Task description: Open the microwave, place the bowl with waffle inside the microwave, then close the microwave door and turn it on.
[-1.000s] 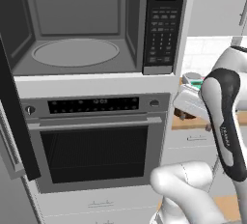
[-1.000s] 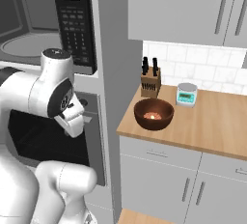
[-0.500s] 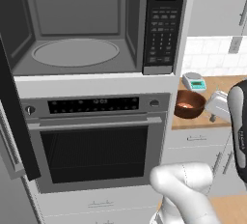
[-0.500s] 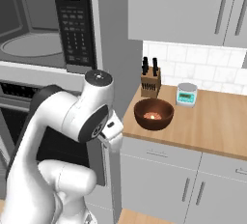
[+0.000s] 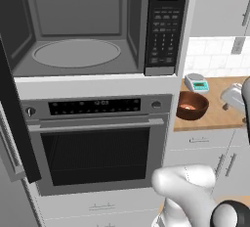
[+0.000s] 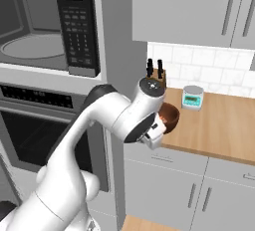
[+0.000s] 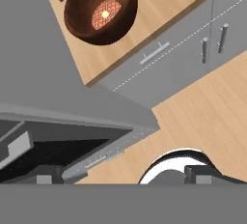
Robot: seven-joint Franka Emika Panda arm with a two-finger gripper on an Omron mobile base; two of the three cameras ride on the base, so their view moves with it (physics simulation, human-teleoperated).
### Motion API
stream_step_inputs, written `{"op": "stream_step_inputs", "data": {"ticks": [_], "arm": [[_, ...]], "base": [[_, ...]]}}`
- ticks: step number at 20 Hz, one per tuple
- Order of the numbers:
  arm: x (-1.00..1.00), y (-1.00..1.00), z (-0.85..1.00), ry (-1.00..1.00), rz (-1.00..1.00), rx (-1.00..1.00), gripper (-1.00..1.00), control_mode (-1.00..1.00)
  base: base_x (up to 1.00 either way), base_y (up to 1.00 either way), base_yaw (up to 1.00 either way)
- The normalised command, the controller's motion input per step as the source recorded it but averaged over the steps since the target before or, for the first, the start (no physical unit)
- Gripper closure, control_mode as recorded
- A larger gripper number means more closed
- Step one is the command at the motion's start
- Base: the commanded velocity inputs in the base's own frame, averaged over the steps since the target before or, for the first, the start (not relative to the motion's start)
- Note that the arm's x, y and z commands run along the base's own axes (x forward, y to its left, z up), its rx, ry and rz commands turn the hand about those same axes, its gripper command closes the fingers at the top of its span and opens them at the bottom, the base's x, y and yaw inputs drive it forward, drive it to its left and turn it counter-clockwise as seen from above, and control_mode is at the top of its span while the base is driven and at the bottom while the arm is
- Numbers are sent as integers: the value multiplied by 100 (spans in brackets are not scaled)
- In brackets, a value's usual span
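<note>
Grey cabinets (image 6: 199, 16) hang above a white tiled wall (image 6: 219, 73). A wooden countertop (image 6: 224, 125) tops grey drawers (image 6: 164, 163), right of the oven (image 5: 97, 143). The floor (image 7: 202, 117) is light wood.

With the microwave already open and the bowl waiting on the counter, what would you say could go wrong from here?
1. The bowl with waffle sits near the wooden counter front edge, so a nudge might push it off.
2. The kitchen scale and knife block stand close behind it, so an overshooting gripper could knock them.
3. The microwave cavity is higher than the counter, and lifting the bowl past the keypad risks tilting out the waffle.
</note>
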Motion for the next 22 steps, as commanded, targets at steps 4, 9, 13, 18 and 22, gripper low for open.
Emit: {"op": "stream_step_inputs", "data": {"ticks": [4,9,13,18,22], "arm": [[78,-71,-10,-4,0,4,-100,-100],[87,-46,-28,0,0,0,-100,-100],[72,-35,-28,0,5,0,-100,-100],[24,-15,-21,0,14,2,-100,-100],[9,0,-30,0,23,1,-100,-100]], "base": [[0,0,0],[0,0,0],[0,0,0],[0,0,0],[0,0,0]]}}
